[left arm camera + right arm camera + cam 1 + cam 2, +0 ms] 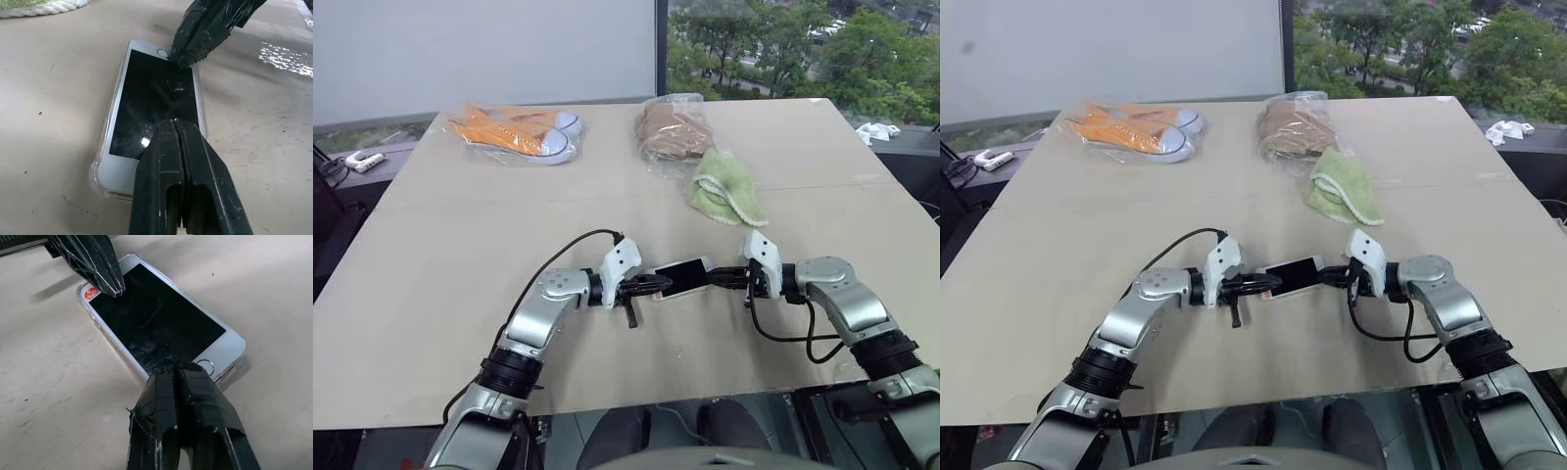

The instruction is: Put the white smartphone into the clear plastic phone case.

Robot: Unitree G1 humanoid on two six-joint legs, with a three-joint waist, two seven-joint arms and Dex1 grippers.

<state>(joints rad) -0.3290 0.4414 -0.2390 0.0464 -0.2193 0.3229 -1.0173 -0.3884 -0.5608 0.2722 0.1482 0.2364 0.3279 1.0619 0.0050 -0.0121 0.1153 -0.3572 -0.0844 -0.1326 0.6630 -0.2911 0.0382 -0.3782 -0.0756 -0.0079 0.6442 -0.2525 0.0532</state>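
Pressing with both closed pincers, left pincer (182, 128) and right pincer (182, 368), I risk skating the white smartphone (154, 105) askew in the clear plastic phone case (100, 169), one corner left unseated.

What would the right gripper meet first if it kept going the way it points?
Probably the white smartphone, whose screen sits under its shut tips; beyond that, the left gripper at the far end.

Bare table (460, 294) all round phone (681, 277); green cloth (724, 188), bagged items well beyond.
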